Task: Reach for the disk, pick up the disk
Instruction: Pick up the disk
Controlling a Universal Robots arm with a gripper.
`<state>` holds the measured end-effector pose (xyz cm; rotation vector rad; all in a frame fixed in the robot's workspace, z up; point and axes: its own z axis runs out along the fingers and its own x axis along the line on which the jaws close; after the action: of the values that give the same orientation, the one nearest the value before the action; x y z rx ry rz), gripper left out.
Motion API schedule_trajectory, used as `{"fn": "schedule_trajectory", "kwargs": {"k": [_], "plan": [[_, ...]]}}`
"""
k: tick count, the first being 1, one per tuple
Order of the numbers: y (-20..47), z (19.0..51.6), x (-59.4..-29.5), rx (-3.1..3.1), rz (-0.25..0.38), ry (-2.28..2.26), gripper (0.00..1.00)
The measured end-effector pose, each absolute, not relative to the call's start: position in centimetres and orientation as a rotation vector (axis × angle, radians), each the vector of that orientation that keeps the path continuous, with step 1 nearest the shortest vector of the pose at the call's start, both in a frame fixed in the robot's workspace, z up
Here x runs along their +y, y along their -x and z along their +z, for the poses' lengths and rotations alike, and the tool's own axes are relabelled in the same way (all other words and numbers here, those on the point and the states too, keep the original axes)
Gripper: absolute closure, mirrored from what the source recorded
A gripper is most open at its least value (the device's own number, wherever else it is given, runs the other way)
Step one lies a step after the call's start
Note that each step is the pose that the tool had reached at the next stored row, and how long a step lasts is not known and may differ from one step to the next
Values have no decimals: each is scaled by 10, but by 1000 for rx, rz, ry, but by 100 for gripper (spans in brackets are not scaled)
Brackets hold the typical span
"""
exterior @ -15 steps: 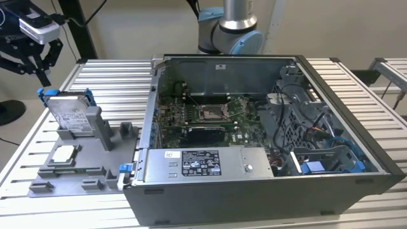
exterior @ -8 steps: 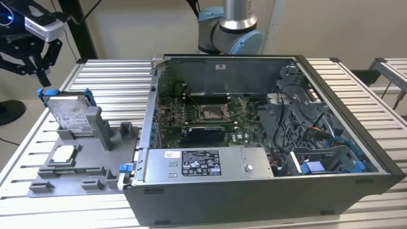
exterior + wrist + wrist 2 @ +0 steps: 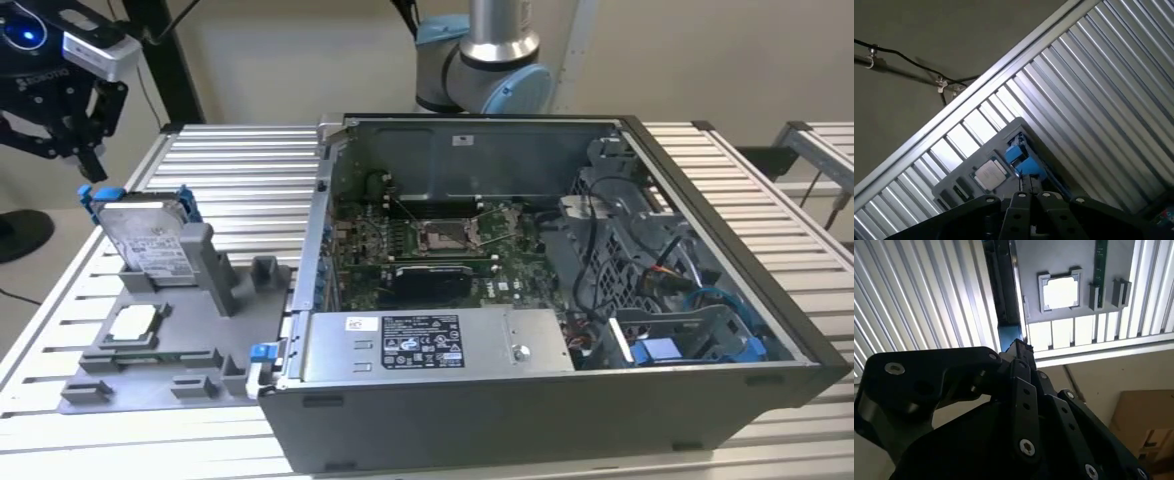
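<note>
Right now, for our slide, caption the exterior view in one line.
Gripper hovers just above the upright disk in its grey holder, beside an open computer case.

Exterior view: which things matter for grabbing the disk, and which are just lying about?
In the job:
disk, standing in the grey holder
gripper, near its top edge

Lying about:
chip
open computer case
labelled grey box
</note>
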<state>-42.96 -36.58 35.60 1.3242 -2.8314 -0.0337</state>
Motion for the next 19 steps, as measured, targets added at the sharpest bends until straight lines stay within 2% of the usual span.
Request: {"fn": "schedule_trajectory", "kwargs": {"k": [19], "plan": [[430, 355, -366, -2559, -26, -1793, 100]]}}
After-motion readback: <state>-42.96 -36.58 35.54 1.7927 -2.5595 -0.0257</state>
